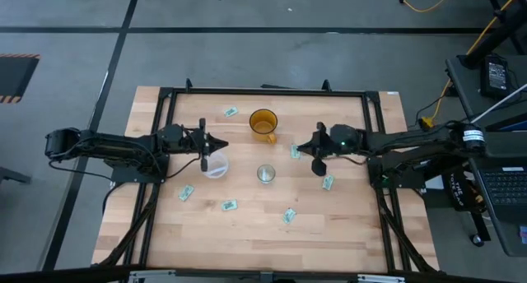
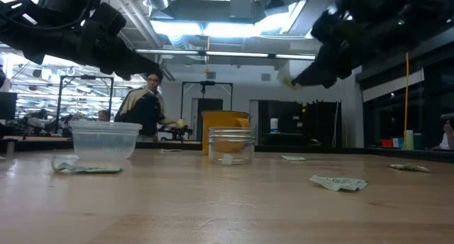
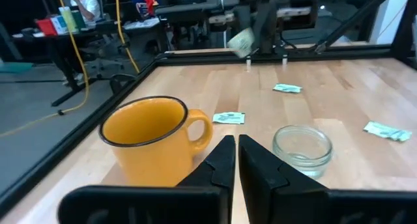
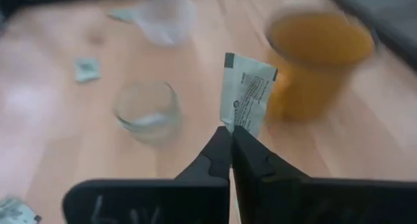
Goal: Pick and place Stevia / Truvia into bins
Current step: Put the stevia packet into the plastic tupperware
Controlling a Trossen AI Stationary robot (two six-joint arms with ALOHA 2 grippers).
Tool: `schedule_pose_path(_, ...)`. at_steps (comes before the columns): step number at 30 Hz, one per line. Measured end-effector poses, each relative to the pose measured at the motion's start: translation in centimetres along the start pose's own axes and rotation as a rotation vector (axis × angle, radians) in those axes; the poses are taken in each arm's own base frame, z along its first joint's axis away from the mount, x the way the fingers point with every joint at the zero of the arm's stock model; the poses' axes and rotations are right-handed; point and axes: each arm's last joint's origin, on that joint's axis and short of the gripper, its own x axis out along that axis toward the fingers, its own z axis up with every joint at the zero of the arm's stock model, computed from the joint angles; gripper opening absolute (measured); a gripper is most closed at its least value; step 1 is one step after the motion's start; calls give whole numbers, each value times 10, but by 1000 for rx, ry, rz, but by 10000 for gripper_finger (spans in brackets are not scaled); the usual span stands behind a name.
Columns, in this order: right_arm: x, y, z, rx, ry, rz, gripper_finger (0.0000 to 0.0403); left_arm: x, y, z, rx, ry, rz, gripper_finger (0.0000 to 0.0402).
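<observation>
R gripper (image 4: pixel 231 140) pinches green-white sachet (image 4: pixel 246 96), raised above table right of orange mug (image 1: pixel 263 123) | L gripper (image 3: pixel 236 160) fingers closed, nothing held, above clear plastic cup (image 1: pixel 216 164) | small glass jar (image 1: pixel 266 174) mid-table | other sachets scattered on wooden table (image 1: pixel 247 225)

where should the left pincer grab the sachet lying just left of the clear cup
Take that sachet by an edge, coming straight down from above. It lies flat on the table, slightly crumpled in the low view, so a raised edge probably gives the fingers some purchase. Approach from the side away from the clear cup to avoid knocking it. The left pincer hovers nearby, shut.
</observation>
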Motion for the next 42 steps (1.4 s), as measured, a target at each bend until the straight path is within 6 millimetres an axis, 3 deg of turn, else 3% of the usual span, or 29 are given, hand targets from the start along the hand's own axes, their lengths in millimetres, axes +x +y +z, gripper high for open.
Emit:
schedule_pose_path(4,-3,-2,8,-44,-86,72,0,0,0,0,43,-2,9,42)
schedule_pose_path(16,-8,-10,32,-205,-338,17,0,-1,1,12,101,-121,17,124)
schedule_pose_path(31,6,-20,10,-190,-364,-5,0,3,5,33,72,-212,88,142)
schedule_pose_path(36,12,-20,6,-192,-357,95,0,19,6,40,53,-173,82,147)
schedule_pose_path(42,15,-21,4,-190,-351,99,0,59,7,41,52,-69,70,169)
